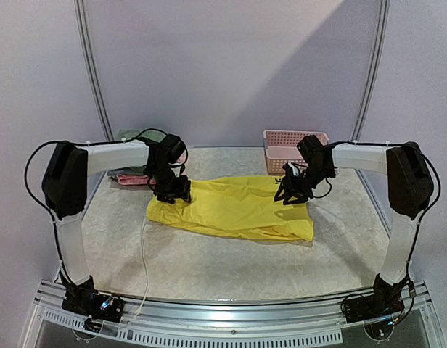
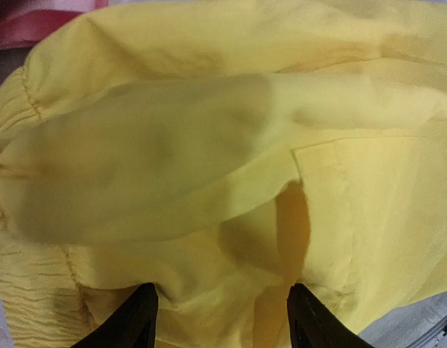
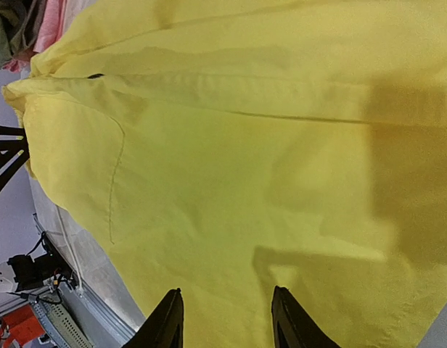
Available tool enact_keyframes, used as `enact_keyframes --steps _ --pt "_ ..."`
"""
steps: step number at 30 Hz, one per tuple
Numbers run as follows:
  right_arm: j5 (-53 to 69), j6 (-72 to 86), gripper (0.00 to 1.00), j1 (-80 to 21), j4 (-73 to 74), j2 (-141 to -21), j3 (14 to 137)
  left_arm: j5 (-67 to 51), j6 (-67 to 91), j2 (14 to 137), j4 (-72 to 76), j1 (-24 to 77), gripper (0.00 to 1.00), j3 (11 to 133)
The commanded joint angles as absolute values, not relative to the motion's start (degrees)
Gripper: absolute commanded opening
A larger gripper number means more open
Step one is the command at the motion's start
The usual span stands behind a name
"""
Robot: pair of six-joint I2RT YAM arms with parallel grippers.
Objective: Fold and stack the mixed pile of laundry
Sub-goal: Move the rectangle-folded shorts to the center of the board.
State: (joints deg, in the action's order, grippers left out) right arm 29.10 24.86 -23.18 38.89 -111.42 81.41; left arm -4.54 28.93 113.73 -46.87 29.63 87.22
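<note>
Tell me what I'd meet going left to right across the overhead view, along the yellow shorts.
First the stacked clothes, then the left gripper, the yellow shorts, then the right gripper.

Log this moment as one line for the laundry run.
shorts: spread on table | left gripper: open, over waistband end | right gripper: open, over other end | basket: behind right arm

Top view overlooks the whole bench (image 1: 209,268) from its near edge; both wrist views sit close above the yellow shorts (image 1: 238,206), common to all.
</note>
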Motion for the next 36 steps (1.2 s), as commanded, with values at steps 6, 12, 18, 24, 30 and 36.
enact_keyframes --steps 6,12,18,24,30,36 --pt "27.11 26.67 0.41 -24.38 40.24 -114.43 74.20 -7.28 26.18 116.79 -45.02 30.00 0.61 81.51" --pt "26.23 29.23 0.40 -26.26 41.34 -111.97 67.25 -8.16 27.26 112.89 -42.73 31.20 0.60 72.10" --pt "24.91 30.44 0.40 -28.33 45.52 -108.03 60.73 -8.95 27.63 106.74 -43.38 33.09 0.59 62.53" --pt "24.15 31.21 0.40 -30.19 52.55 -100.71 55.32 -9.16 29.18 94.07 -48.88 36.10 0.58 53.61" --pt "24.93 30.22 0.40 -30.22 57.87 -94.02 64.06 -6.20 30.41 82.92 -54.70 36.56 0.59 56.79" --pt "22.25 26.19 0.50 -30.15 59.25 -99.00 78.06 -3.10 28.67 86.99 -56.50 36.50 0.62 65.45"
